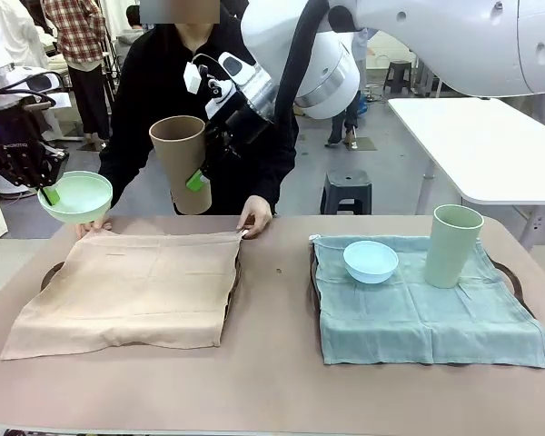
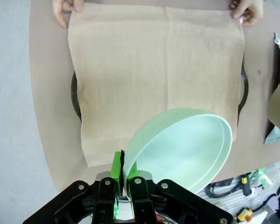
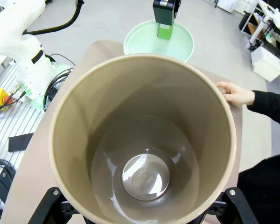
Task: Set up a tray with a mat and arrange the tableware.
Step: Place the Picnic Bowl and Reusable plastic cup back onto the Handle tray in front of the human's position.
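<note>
Left fingers (image 2: 123, 179) clamped on the rim of the matte pale green bowl (image 1: 75, 197), held above the woven tan mat. Right fingers (image 1: 203, 168) grip the tall tapered brown cup (image 1: 182, 162) aloft. The person's hands (image 1: 254, 216) pin the tan mat's far edge; light blue bowl (image 1: 371, 261) and pale green cup (image 1: 452, 245) rest on the teal mat (image 1: 418, 313).

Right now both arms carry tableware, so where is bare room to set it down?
The beige mat is bare across its middle and near edge; only the person's hands pin its far corners. The teal mat is free in front; its far half holds the blue bowl and green cup.
</note>
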Tool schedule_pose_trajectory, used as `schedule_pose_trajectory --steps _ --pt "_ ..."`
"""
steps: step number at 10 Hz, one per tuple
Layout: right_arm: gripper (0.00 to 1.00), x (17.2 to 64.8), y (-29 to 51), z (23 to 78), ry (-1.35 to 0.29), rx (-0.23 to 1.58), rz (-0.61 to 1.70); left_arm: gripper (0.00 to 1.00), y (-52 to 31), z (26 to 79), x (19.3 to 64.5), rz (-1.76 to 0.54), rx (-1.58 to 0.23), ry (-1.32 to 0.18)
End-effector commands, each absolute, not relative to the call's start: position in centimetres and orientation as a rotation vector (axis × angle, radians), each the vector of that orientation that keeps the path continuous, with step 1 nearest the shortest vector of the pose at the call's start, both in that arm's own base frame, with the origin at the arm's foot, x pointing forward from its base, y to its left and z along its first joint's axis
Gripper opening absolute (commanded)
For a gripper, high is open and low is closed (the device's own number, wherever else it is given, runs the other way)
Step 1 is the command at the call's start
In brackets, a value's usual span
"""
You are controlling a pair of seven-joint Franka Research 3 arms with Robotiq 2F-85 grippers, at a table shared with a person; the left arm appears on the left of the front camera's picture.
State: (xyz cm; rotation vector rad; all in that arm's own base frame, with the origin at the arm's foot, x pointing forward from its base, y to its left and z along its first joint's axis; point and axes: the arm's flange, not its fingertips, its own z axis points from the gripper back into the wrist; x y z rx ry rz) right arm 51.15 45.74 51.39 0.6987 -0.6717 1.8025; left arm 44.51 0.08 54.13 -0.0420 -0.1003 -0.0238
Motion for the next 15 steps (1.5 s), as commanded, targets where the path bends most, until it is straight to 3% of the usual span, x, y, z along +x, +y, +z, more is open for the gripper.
schedule_pose_trajectory --steps 1,9,10,15 --pt "0.00 51.0 45.6 51.5 -0.680 0.691 1.800 0.00 0.1 54.4 44.4 -0.027 -0.035 -0.118" --pt "0.00 51.0 45.6 51.5 -0.680 0.691 1.800 0.00 0.1 54.4 44.4 -0.027 -0.035 -0.118" --pt "0.82 51.1 45.7 51.4 -0.672 0.699 1.803 0.05 0.1 54.1 44.5 -0.024 -0.042 -0.100" --pt "0.82 53.7 47.3 40.6 -0.632 0.794 1.787 0.05 2.2 44.7 47.0 -0.004 -0.090 -0.049"
